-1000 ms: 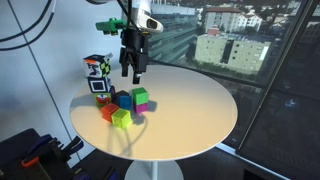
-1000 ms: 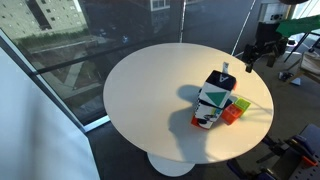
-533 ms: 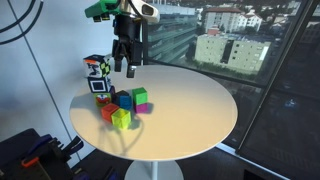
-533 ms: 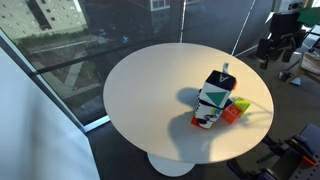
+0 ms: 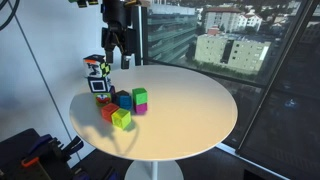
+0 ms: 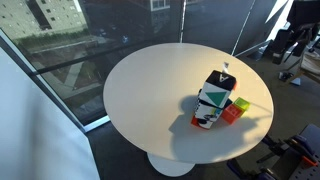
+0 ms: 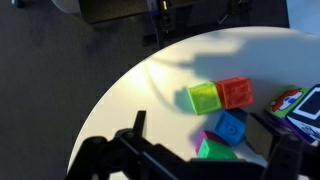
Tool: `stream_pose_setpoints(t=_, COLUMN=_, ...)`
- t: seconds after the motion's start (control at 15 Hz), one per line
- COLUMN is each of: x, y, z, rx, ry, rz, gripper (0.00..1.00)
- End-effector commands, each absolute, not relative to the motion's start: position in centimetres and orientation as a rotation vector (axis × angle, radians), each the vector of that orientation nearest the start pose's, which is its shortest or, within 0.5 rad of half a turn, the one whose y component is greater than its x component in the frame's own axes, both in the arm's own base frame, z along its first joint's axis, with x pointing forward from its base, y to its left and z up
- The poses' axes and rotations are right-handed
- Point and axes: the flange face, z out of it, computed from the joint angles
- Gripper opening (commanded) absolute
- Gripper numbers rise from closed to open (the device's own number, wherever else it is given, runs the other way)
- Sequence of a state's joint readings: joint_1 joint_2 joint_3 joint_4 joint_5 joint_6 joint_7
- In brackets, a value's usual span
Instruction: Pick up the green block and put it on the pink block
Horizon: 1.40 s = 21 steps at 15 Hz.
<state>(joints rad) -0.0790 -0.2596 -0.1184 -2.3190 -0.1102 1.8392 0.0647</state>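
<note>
jaws higher, green block seemingly below

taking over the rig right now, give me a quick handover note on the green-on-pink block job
Gripper: open, empty, hanging high over the table near the patterned carton.
Green block: sits on top of the pink block, next to the blue block and the lime-yellow block.
Done: the stack looks made and released.
Left: probably only checking that the stack sits square, then parking the arm.
</note>
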Motion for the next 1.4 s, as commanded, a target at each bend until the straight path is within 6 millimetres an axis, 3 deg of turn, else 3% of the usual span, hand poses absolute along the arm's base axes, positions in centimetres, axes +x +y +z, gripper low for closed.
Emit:
stream_pose_setpoints(t=0.0, x=40.7, y=-9.8, z=44.5, rx=-3.158, ry=0.270, rz=0.281, gripper=1.00)
stream_pose_setpoints(t=0.67, x=38.8, y=-9.7, z=47.2, rx=-3.146, ry=0.298, rz=0.129, gripper=1.00)
stream_pose_setpoints(t=1.33, x=39.3, y=-9.4, z=46.9, rx=-3.169, ry=0.275, rz=0.078, gripper=1.00)
